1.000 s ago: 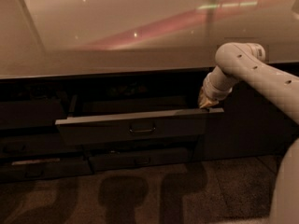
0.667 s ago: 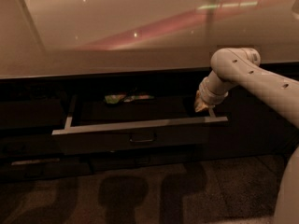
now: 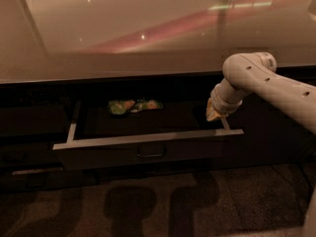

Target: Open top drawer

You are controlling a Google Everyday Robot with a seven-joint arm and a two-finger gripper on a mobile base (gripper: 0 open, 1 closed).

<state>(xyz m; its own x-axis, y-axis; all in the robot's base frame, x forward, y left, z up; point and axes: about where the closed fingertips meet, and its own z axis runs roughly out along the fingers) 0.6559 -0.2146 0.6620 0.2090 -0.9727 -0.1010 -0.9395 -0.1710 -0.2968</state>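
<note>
The top drawer (image 3: 148,153) stands pulled out from under the counter, its dark front carrying one small central handle (image 3: 150,151). Pale side rims (image 3: 72,127) frame a dark interior. Inside, toward the back, lies a green and orange snack bag (image 3: 134,105). My gripper (image 3: 216,113) hangs at the drawer's right front corner, just above the right rim, at the end of the white arm (image 3: 269,85) that comes in from the right.
A glossy pale countertop (image 3: 123,33) overhangs the drawer. More dark drawer fronts (image 3: 29,157) sit to the left and below. The floor (image 3: 148,206) in front is dark and speckled, with shadows on it.
The drawer has slid further out toward me, showing the snack bag inside. The gripper has stayed near the drawer's right side, now by the front of the right rim.
</note>
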